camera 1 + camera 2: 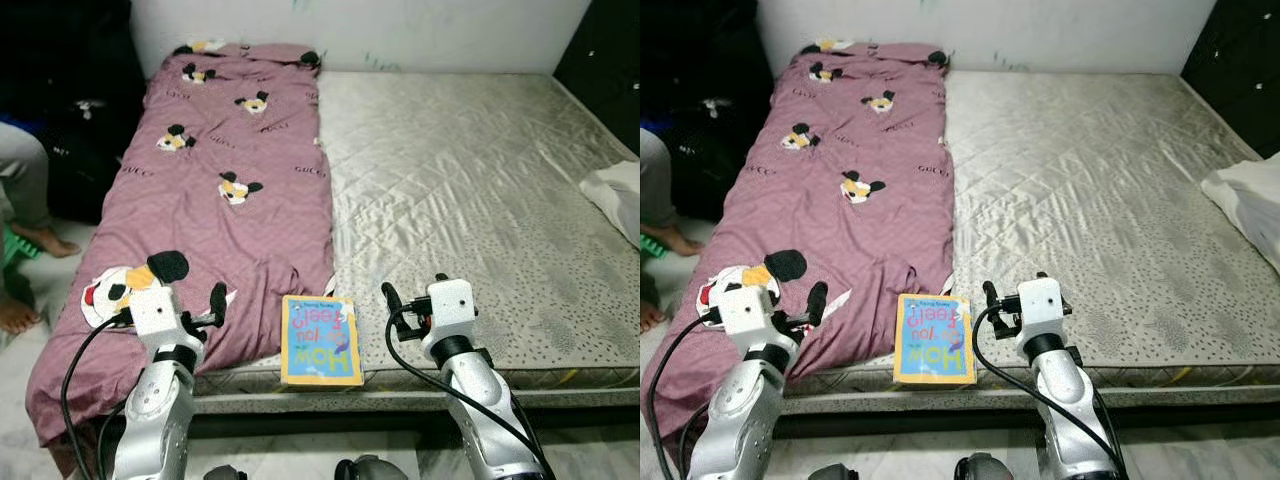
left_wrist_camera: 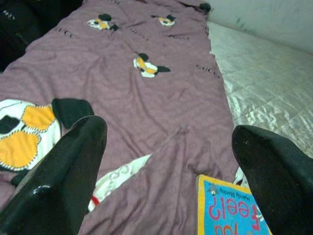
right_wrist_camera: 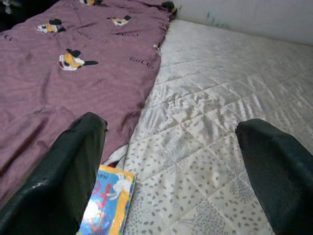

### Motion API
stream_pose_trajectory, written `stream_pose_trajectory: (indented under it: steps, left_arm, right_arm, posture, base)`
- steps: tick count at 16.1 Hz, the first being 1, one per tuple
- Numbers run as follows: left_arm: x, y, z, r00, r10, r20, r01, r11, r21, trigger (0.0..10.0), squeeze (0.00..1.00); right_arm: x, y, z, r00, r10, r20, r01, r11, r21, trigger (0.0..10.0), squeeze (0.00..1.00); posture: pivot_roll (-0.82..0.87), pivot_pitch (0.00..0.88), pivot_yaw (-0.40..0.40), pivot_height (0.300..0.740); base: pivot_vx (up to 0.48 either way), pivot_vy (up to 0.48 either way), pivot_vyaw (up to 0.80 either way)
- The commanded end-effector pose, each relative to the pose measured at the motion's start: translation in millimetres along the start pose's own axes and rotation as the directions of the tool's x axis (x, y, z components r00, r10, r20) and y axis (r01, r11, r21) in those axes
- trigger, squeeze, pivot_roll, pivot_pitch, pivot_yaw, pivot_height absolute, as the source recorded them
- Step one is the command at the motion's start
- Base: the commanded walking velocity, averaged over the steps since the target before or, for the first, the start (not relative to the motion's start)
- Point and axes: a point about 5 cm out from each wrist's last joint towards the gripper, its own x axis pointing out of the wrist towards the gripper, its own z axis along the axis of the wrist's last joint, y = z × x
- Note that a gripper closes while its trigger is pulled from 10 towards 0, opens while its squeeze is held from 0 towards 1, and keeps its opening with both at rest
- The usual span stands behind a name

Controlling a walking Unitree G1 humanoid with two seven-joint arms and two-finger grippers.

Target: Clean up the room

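Bedroom, low bed (image 1: 560, 375) against a pale wall; quilted silver-grey mattress (image 1: 470, 180) exposed on the robot's right half.

Item 1: purple blanket (image 1: 220, 150) with cartoon-mouse prints, spread over the left half of the bed, its near end drooping over the bed's edge toward the floor.

Item 2: children's book (image 1: 320, 340), blue cover with yellow border, lying flat at the mattress's near edge, just beside the blanket's hem, between the two arms.

Item 3: white pillow or cloth (image 1: 618, 198) at the far right edge of the mattress.

Item 4: left end effector (image 1: 192, 284), fingers spread wide, gripping nothing, poised above the blanket's near end, left of the book. Arm raised from below, forearm upright, cable looping off the wrist.

Item 5: right end effector (image 1: 414, 288), fingers likewise wide apart and empty, above the bare mattress just right of the book. Forearm angled up from the lower right.

Item 6: a person's bare foot (image 1: 45, 240) on the floor left of the bed.
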Motion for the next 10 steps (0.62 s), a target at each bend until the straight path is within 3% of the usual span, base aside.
stream_pose_trajectory:
  steps: [1, 5, 10]
  left_arm:
    - [-2.4, -1.3, 1.2, 1.000, 0.004, -0.005, -0.004, 1.000, 0.001, 10.0, 0.00]
    - [-7.6, -2.1, 1.2, 1.000, 0.013, -0.019, -0.014, 1.000, -0.025, 10.0, 0.00]
    - [-7.7, -2.9, 2.6, 1.000, 0.014, -0.021, -0.015, 0.999, -0.034, 10.0, 0.00]
  right_arm:
    - [-2.6, 0.0, 1.4, 1.000, 0.016, -0.002, -0.016, 1.000, 0.000, 10.0, 0.00]
    - [-8.4, 0.7, 1.6, 0.999, 0.046, -0.015, -0.046, 0.999, 0.010, 10.0, 0.00]
    - [-8.7, 0.4, 3.1, 0.998, 0.056, -0.017, -0.055, 0.998, 0.020, 10.0, 0.00]
  posture:
    - [-0.02, 0.161, -0.023, 0.677]
    - [-0.02, 0.192, -0.028, 0.627]
    - [-0.02, 0.195, -0.027, 0.607]
  base:
    - [0.000, 0.000, 0.00]
    - [0.000, 0.000, 0.00]
    - [0.000, 0.000, 0.00]
